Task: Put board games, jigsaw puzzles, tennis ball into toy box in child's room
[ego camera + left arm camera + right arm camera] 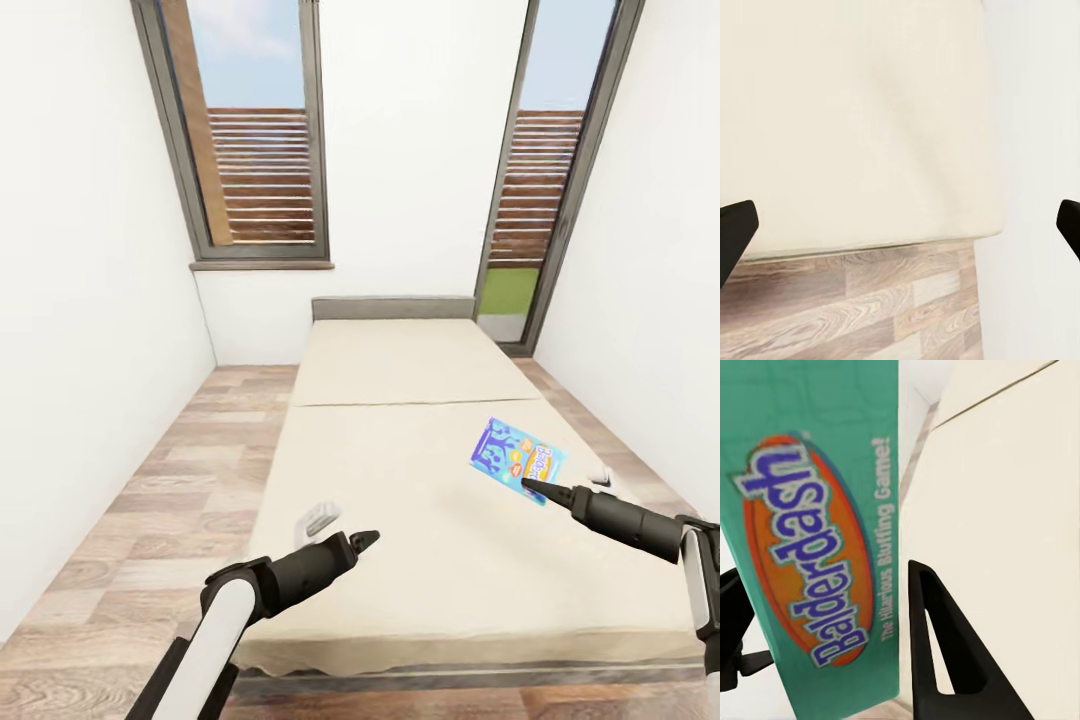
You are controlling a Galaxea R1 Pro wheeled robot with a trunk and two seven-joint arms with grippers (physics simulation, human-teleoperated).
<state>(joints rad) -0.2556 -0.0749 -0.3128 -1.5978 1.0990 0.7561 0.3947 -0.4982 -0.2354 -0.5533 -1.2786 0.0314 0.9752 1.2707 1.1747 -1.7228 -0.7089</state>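
A light blue board game (517, 460) with cartoon print hangs tilted over the right side of the bed (400, 370), and my right gripper (527, 484) is shut on its near corner. In the right wrist view the box (817, 532) reads "Balderdash" on a teal side and stands between the two black fingers (937, 645). My left gripper (365, 540) hovers over the bed's near left part. It is open, its fingertips (735, 232) spread wide with nothing between them, above the bed's cream cover (855, 112) and its edge.
The bed fills most of a narrow white-walled room. Strips of wood-plank floor (170, 480) run along both sides. Two tall windows (255, 130) stand in the far wall. A small pale object (320, 517) shows by my left arm.
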